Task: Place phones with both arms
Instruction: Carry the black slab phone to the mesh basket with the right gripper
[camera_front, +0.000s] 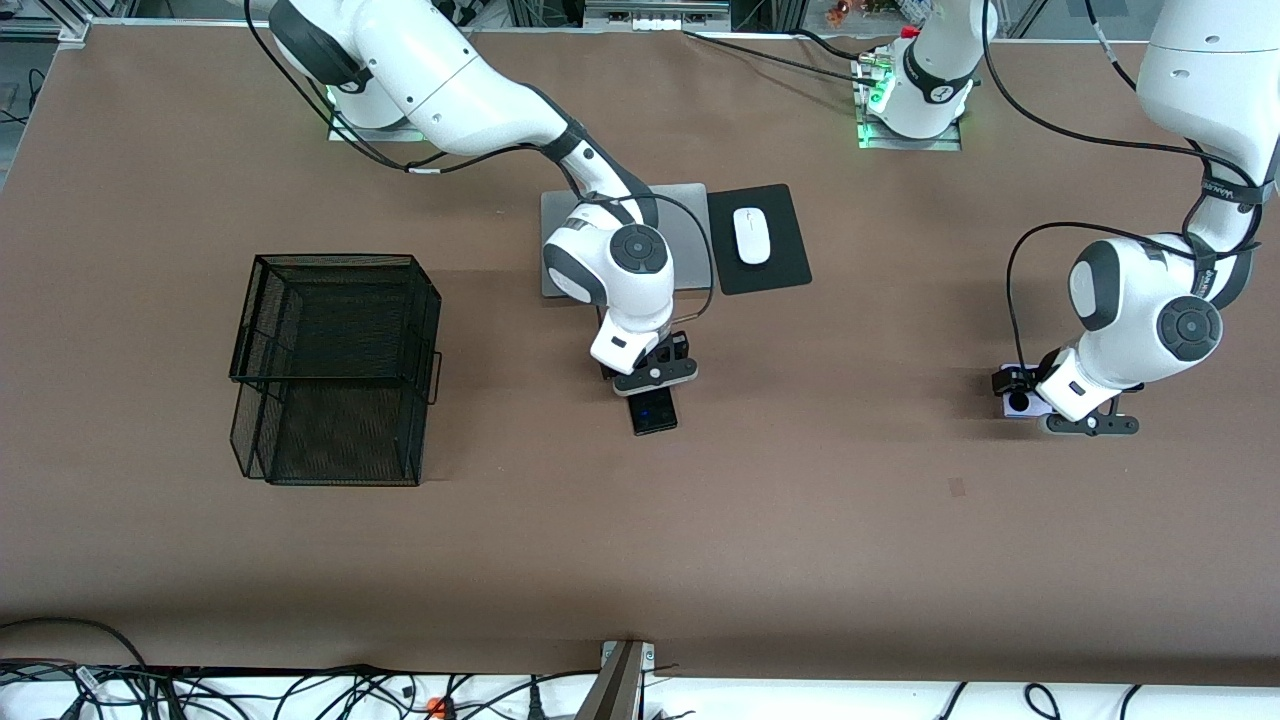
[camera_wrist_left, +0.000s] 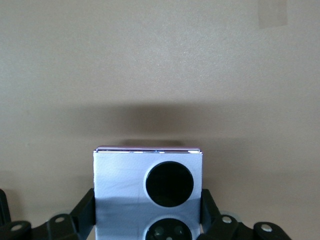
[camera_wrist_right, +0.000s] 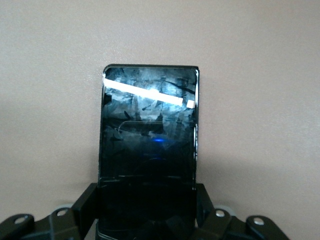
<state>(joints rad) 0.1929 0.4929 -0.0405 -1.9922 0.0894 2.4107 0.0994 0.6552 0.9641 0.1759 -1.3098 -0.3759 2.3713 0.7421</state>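
Note:
A long slim black phone (camera_front: 655, 411) (camera_wrist_right: 149, 130) lies flat, low at the middle of the table, nearer the front camera than the laptop. My right gripper (camera_front: 652, 378) (camera_wrist_right: 147, 205) is shut on its end, with a finger (camera_wrist_right: 86, 202) pressed against each long edge. Toward the left arm's end of the table, a lilac square phone (camera_front: 1012, 404) (camera_wrist_left: 125, 180) with two black circles is held the same way. My left gripper (camera_front: 1030, 398) (camera_wrist_left: 148, 212) is shut on it, fingers (camera_wrist_left: 85, 210) on both sides. I cannot tell whether the lilac phone touches the table.
A black wire mesh basket (camera_front: 335, 370) stands toward the right arm's end. A silver laptop (camera_front: 690, 215) lies closed under the right arm, beside a white mouse (camera_front: 751, 235) on a black pad (camera_front: 778, 275). A small tape mark (camera_front: 957, 487) is on the brown tabletop.

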